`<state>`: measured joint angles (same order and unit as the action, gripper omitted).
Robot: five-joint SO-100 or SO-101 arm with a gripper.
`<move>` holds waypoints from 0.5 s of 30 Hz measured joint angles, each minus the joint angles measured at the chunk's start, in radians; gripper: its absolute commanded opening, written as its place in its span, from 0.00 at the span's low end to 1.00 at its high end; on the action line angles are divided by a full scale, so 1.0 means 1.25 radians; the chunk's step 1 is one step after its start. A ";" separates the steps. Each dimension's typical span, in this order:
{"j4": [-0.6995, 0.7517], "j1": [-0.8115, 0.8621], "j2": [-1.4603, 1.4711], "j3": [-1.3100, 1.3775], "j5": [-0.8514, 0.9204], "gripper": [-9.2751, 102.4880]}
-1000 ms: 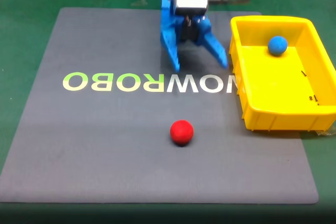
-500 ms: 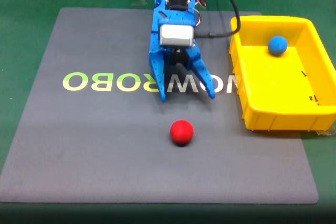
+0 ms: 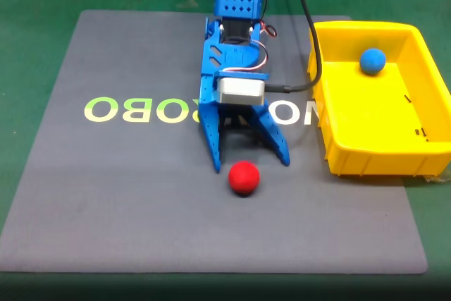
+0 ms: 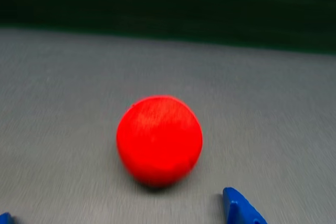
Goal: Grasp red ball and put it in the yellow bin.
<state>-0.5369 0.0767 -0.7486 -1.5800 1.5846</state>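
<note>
Green felt covers the table (image 3: 35, 5), and on it lies one grey mat (image 3: 127, 195) printed with pale letters that read reversed in the fixed view. I count two balls, one bin and my single arm.

One red ball (image 3: 244, 177) sits on the bare mat, toward the near edge in the fixed view. One blue ball (image 3: 372, 60) of about the same size lies elsewhere. My gripper (image 3: 251, 163) reaches down from the far side of the mat, its two blue fingers spread wide apart with nothing between them. In the fixed view the red ball lies just in front of the fingertips, roughly centred on the gap between them; the left fingertip (image 3: 217, 167) ends just beside the ball's upper left, and the right one ends a little farther off to its upper right. I cannot tell whether either tip touches the ball. In the wrist view the red ball (image 4: 159, 140) rests on the grey mat, with one blue fingertip (image 4: 239, 208) showing at the lower right, apart from it.

My one yellow bin (image 3: 331, 125) stands at the right edge of the mat in the fixed view, well apart from the red ball. Inside it rests the blue ball, near the far wall.
</note>
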 measured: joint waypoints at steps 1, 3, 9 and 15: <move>0.005 0.000 0.021 0.028 0.001 0.48; 0.012 0.000 0.053 0.075 0.002 0.48; 0.063 0.000 0.126 0.206 0.007 0.49; 0.085 0.000 0.177 0.287 0.029 0.49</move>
<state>-0.4310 0.0767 -0.5277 -1.2210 1.6214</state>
